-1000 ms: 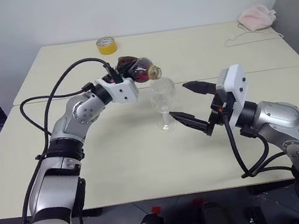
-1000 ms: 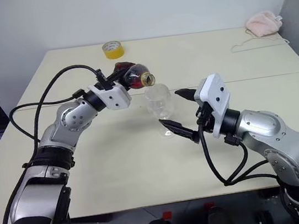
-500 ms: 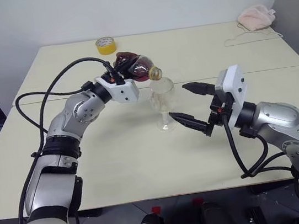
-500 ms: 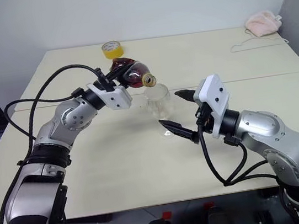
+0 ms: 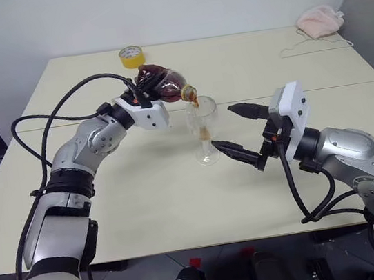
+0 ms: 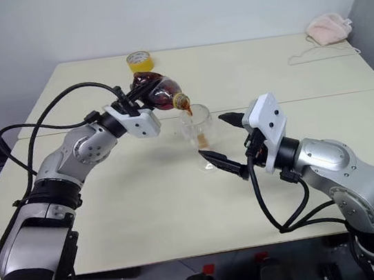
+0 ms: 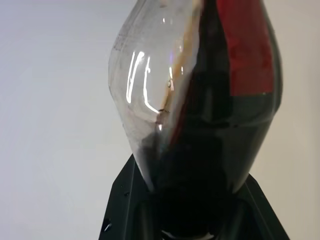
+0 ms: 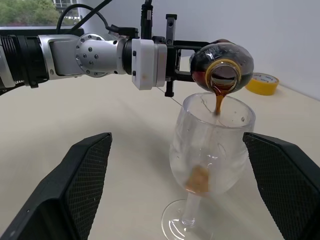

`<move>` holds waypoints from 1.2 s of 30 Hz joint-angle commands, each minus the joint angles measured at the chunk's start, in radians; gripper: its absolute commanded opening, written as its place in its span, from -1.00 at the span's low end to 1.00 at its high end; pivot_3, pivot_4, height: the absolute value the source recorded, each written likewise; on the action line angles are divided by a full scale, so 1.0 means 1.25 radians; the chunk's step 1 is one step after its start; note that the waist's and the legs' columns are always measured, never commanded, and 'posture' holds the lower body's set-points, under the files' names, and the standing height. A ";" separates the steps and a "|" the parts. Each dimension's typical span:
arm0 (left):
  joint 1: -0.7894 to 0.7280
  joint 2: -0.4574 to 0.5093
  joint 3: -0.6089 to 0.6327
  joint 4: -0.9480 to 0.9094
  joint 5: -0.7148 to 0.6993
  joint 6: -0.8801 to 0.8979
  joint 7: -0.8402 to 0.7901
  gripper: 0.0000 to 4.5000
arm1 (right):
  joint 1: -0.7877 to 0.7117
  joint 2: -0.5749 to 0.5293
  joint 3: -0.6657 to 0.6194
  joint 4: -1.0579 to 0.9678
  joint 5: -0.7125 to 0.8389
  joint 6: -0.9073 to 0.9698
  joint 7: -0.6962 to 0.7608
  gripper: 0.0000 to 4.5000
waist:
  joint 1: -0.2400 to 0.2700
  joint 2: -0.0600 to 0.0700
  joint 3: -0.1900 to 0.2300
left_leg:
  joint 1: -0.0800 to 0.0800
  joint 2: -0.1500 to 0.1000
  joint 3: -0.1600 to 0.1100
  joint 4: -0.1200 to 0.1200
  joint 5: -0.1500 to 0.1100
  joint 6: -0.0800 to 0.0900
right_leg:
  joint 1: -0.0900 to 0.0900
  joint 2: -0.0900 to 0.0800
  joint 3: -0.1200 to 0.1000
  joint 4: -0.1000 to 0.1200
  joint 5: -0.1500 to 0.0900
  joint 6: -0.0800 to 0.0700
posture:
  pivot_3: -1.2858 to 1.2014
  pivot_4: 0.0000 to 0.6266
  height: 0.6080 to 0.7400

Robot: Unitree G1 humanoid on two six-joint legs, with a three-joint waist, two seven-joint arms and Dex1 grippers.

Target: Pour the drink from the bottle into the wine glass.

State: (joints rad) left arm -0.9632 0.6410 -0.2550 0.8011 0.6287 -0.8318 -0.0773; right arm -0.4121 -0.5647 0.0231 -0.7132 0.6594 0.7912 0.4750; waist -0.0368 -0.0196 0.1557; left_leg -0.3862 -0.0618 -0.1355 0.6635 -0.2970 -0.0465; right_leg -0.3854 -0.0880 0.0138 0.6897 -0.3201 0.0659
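While the bottle (image 5: 164, 85) is clamped, tilted, in the left gripper (image 5: 143, 92), the drink (image 8: 218, 102) is poured into the wine glass (image 5: 203, 127) on the surface (image 5: 146, 194); the right gripper (image 5: 240, 132) is held wide beside it

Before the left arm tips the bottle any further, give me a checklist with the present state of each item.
1. Bottle gripped: ok, the left gripper is shut on its body.
2. Mouth over the bowl: ok, the open neck hangs above the rim of the wine glass.
3. Stream on target: ok, the drink falls inside the glass and a little has pooled at the bottom of the bowl.
4. Glass upright: ok, it stands on its foot on the table.
5. Glass steadied: not ok, the right gripper is open, fingers on either side, not touching.
6. Spills on the table: none that I can see.
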 commanded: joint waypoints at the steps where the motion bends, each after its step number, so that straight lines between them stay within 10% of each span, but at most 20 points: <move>1: -0.038 0.015 0.002 -0.010 -0.001 -0.023 0.029 -0.66 | -0.004 0.006 -0.008 -0.034 0.009 -0.013 -0.003 1.00 | 0.000 0.000 0.000 | 0.000 0.000 0.000 0.000 0.000 0.000 | 0.000 0.000 0.000 0.000 0.000 0.000 | 0.03 -0.52 1.00; 36: -0.072 0.036 -0.011 0.003 0.041 -0.048 0.106 -0.67 | -0.005 0.020 -0.002 -0.039 0.006 -0.010 -0.006 1.00 | -0.007 0.000 0.000 | -0.004 0.000 0.000 0.001 0.000 0.000 | -0.003 0.000 0.000 0.002 0.000 0.000 | 0.03 -0.52 1.00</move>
State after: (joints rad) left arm -1.0114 0.6657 -0.2806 0.8311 0.6887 -0.8835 0.0280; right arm -0.4120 -0.5441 0.0243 -0.7237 0.6589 0.7913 0.4730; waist -0.0458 -0.0196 0.1557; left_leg -0.3907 -0.0620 -0.1356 0.6652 -0.2970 -0.0465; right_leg -0.3896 -0.0881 0.0138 0.6930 -0.3201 0.0659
